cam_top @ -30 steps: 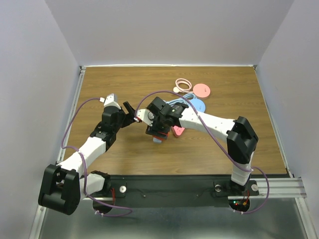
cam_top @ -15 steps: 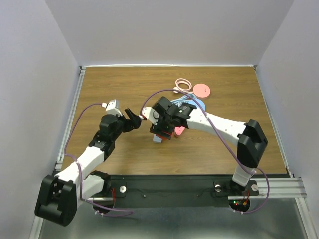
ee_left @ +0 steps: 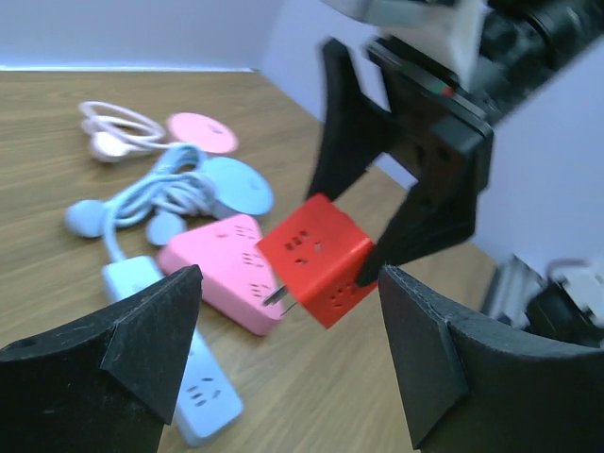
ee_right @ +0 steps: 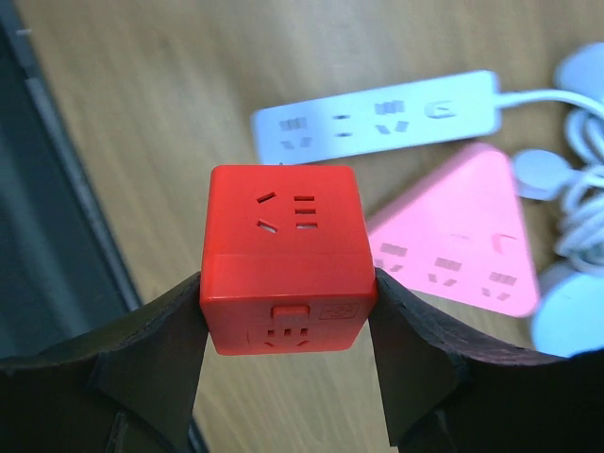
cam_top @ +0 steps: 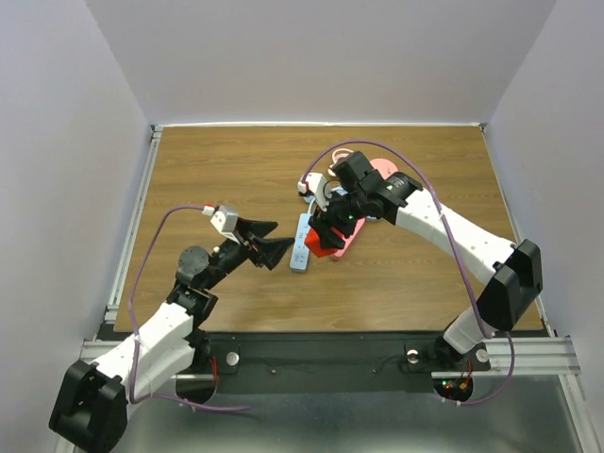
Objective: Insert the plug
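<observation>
Over the wooden table [cam_top: 208, 170] the left gripper [cam_top: 276, 241] hangs spread and empty, beyond it the right gripper [ee_right: 288, 302] pinching the red cube plug [ee_right: 286, 236] aloft beside the pink power strip [ee_right: 458, 241]: pre-insertion, I judge, needing prongs aligned, then lowered.

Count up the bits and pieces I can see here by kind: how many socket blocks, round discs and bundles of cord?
Socket blocks: 3 (red cube, pink triangle, pale long strip)
Round discs: 2 (pink disc, blue disc)
Cord bundles: 2 (whitish cord, blue cord)
Total: 7
</observation>
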Robot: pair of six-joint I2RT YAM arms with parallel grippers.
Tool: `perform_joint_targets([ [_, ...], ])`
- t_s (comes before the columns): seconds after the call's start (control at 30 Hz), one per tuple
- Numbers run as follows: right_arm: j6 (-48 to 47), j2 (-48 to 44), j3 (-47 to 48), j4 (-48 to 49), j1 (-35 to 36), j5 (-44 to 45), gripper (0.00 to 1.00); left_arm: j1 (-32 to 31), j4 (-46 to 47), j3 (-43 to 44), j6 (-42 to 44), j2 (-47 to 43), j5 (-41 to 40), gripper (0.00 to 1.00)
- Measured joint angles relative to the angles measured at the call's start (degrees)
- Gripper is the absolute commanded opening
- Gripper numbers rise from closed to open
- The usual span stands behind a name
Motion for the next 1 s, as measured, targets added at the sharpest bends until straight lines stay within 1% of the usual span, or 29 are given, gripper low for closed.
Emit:
perform_joint_targets([
  [0.1, -0.44, -0.72, 0.00, -2.36, 0.35, -5.25, 0.00, -4.42, 1.66, 0.63, 2.40, 2.27, 5.03, 0.86],
  [0.2, -1.90, -1.38, 0.00, -4.92, 0.35, -10.58, 0.00, -7.48, 2.12, 1.29, 4.15, 3.78, 8.83, 0.86],
  [0.3, -3.69, -1.75, 0.00, -7.96, 0.35, -15.32, 0.00, -9.20, 2.47, 1.99, 5.25, 4.28, 12.26, 0.86],
  [0.5, -6.80, -1.79, 0.00, -11.63, 0.35, -21.59, 0.01, -11.56, 3.02, 4.07, 6.14, 7.21, 16.76, 0.87],
  [0.67, -8.02, -1.79, 0.04, -13.22, 0.35, -23.63, 0.01, -13.07, 2.91, 4.81, 6.16, 10.69, 19.61, 0.87],
  [1.0, -9.05, -1.73, 0.76, -17.79, 0.35, -23.65, 0.01, -15.43, 3.23, 8.17, 6.47, 15.93, 22.03, 0.86],
])
